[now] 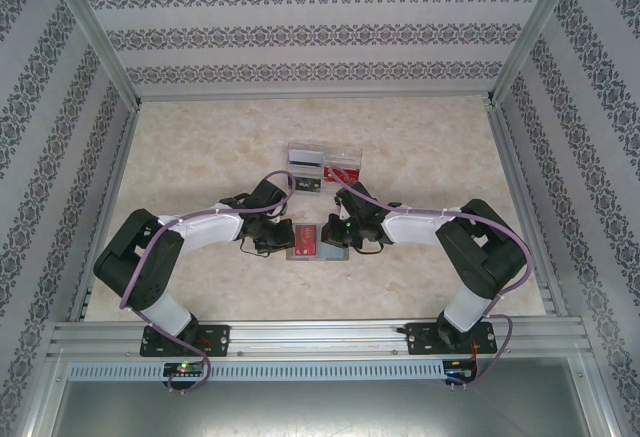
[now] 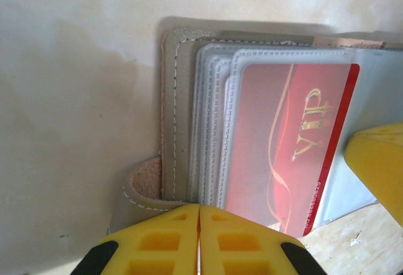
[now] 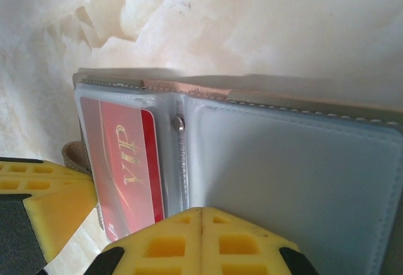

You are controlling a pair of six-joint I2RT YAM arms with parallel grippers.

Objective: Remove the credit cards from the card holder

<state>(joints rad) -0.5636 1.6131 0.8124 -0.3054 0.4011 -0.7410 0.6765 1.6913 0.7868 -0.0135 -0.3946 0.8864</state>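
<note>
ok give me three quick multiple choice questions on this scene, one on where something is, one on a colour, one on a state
1. Where is the card holder? A lifted in the air; B flat on the table between the left gripper and right gripper; C in a drawer.
2. What colour is the VIP card? A blue; B green; C red.
3. How is the card holder? A open flat; B folded shut; C standing on edge.
Answers: 1 B, the top view shows it on the table with a gripper at each side. 2 C, both wrist views show red. 3 A, its inside faces up.
</note>
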